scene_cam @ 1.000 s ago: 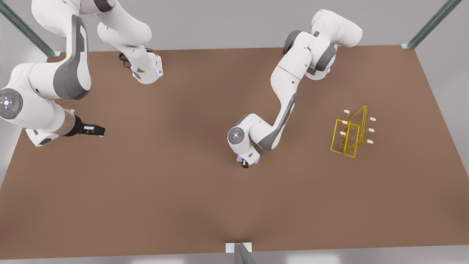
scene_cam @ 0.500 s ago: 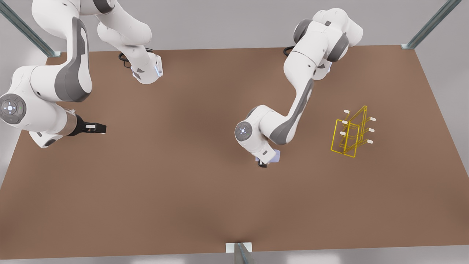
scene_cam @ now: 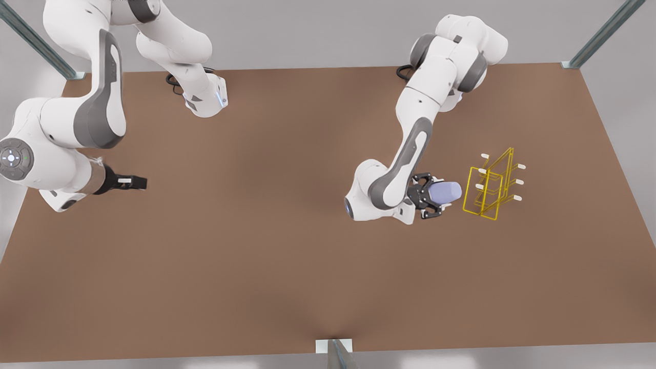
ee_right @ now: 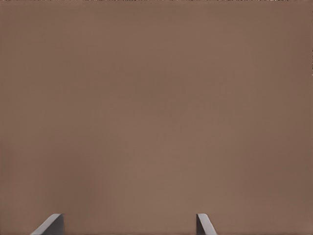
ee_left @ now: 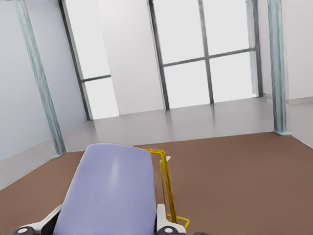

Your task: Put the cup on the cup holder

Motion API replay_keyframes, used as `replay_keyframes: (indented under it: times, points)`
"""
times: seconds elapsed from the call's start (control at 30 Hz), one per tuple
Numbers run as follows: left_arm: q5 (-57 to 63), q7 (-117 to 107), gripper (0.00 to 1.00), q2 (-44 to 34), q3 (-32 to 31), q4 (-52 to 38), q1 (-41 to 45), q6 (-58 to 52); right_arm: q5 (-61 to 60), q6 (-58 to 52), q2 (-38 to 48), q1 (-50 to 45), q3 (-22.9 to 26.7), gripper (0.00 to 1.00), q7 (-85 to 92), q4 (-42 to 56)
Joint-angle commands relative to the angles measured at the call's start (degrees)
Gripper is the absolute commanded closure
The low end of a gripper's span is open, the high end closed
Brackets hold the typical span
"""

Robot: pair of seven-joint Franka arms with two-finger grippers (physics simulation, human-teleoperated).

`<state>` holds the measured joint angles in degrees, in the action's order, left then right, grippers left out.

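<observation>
On the table [scene_cam: 256,256], the cup holder [scene_cam: 491,187] stands toward three o'clock in the front view. The cup [scene_cam: 445,191] lies on its side just at the holder's nine o'clock, clamped in the left gripper [scene_cam: 435,197] and apart from the wire frame. The right gripper [scene_cam: 134,181], fingers spread, waits well apart at the table's nine o'clock edge, pointing toward three o'clock.

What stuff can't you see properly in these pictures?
- The cup's open end: front view, hidden inside the left gripper.
- The cup holder: left wrist view, mostly behind the cup.
- The right gripper: right wrist view, only fingertips, cut off by the edge.
</observation>
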<state>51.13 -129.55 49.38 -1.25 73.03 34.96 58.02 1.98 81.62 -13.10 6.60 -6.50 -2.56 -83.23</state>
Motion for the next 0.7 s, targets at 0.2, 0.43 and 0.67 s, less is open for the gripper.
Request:
replay_keyframes:
  times: [0.2, 0.43, 0.67]
  points:
    - [3.71, -4.13, 0.19, -0.25, 0.02, 4.05, -2.26, 0.17, -0.04, -0.68, 0.10, -0.54, -0.09, 0.00, 1.07, 0.35]
    - [9.87, -5.62, 0.19, -0.60, 0.02, 7.57, -5.60, 1.57, -0.04, -0.32, -0.08, -0.36, -0.09, 0.00, 1.07, 0.44]
    - [14.00, -13.36, 0.18, -2.98, -0.07, 17.32, -7.98, 1.57, -0.22, 0.03, -0.61, 0.17, -0.01, 0.00, 1.24, 0.44]
